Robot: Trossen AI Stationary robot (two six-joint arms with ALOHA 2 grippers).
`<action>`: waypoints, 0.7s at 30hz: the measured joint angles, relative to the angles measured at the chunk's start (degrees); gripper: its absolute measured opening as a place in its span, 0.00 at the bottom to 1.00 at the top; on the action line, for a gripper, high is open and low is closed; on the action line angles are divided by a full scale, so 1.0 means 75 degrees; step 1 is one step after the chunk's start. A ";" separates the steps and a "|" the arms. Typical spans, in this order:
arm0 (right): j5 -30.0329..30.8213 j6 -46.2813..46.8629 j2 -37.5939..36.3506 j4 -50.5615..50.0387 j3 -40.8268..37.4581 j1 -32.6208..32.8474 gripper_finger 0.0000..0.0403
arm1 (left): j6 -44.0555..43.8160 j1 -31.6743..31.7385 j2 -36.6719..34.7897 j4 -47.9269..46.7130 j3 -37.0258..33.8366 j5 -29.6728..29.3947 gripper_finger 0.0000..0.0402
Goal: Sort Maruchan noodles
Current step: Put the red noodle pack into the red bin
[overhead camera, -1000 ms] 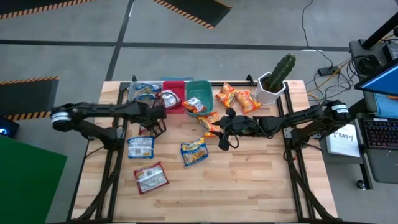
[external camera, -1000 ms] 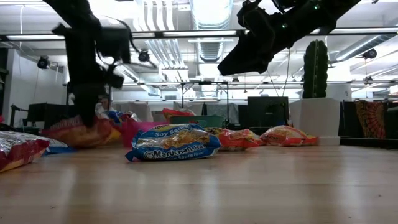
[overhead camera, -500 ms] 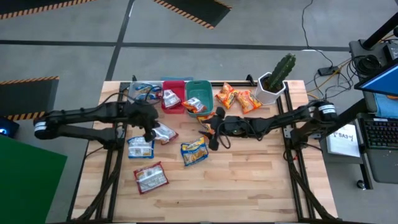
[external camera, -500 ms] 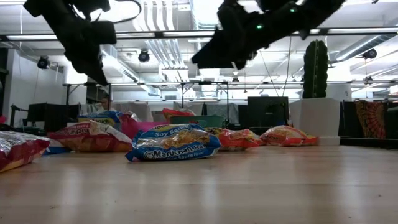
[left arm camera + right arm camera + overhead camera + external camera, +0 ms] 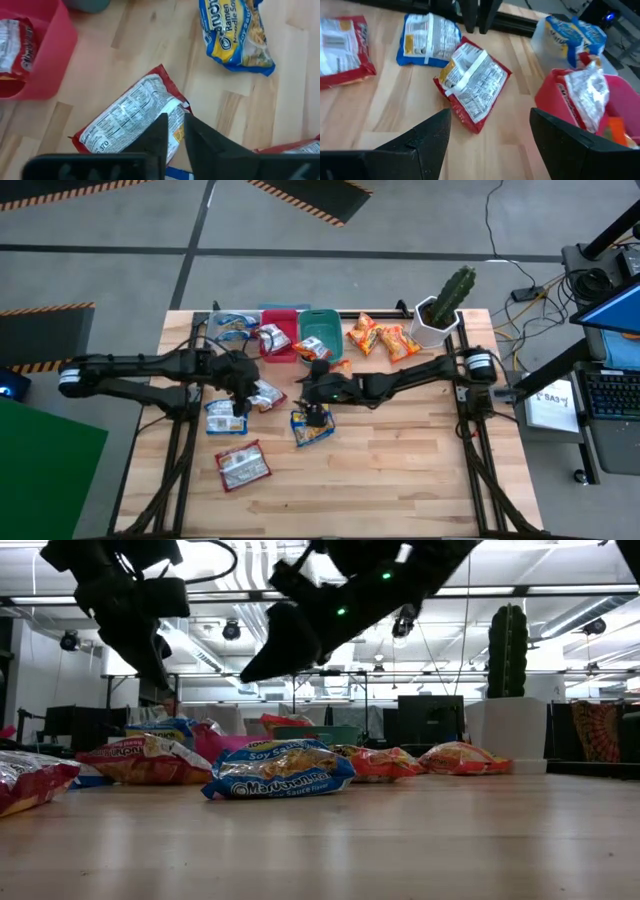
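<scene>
bright packets on pale striped wood

blue-and-yellow packet [image 5: 312, 426] mid-table, red-edged packet [image 5: 264, 395] showing white back print, red bin [image 5: 282, 350] beside teal bin [image 5: 331, 327], orange packets [image 5: 380, 338] far right, green cactus [image 5: 452, 290] in a white pot [image 5: 434, 330].

Noodle packets [image 5: 262, 394] and both arms are crowding the table [image 5: 400, 480] near the red bin [image 5: 284, 352]; boards beyond are lying open.

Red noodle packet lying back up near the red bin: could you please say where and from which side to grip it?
Come from straight above and pinch the red packet across its short width at the middle. It lies flat with bare table along both long edges, while its ends are thin crimps and one corner nearly meets a blue packet.
</scene>
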 joint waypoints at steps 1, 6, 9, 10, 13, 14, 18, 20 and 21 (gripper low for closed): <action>0.0000 -0.0024 0.0111 -0.0133 0.0153 0.0000 0.65 | 0.0001 -0.0046 0.0060 0.0005 -0.0004 0.0000 0.16; -0.0021 -0.0091 0.0470 -0.0693 0.0613 0.0000 0.65 | 0.0032 -0.0312 0.0510 0.0051 -0.0053 -0.0034 0.35; -0.0022 -0.0091 0.0540 -0.0707 0.0653 0.0000 0.65 | 0.0081 -0.0534 0.0905 0.0087 -0.0093 -0.0046 0.44; -0.0020 -0.0091 0.0540 -0.0738 0.0653 0.0000 0.65 | 0.0093 -0.0613 0.1048 0.0124 -0.0094 -0.0045 0.46; -0.0020 -0.0085 0.0534 -0.0709 0.0650 0.0000 0.65 | 0.0141 -0.0828 0.1535 0.0211 -0.0108 -0.0166 0.49; -0.0020 -0.0075 0.0528 -0.0719 0.0645 0.0000 0.65 | 0.0147 -0.0886 0.1688 0.0272 -0.0108 -0.0302 0.49; -0.0020 -0.0011 0.0528 -0.0718 0.0644 0.0000 0.65 | 0.0188 -0.1001 0.2279 0.0463 -0.0114 -0.0651 0.48; -0.0020 -0.0011 0.0528 -0.0721 0.0642 0.0000 0.65 | 0.0188 -0.1001 0.2547 0.0539 -0.0114 -0.0647 0.48; -0.0020 -0.0003 0.0528 -0.0724 0.0642 0.0000 0.65 | 0.0190 -0.1001 0.2665 0.0561 -0.0114 -0.0647 0.47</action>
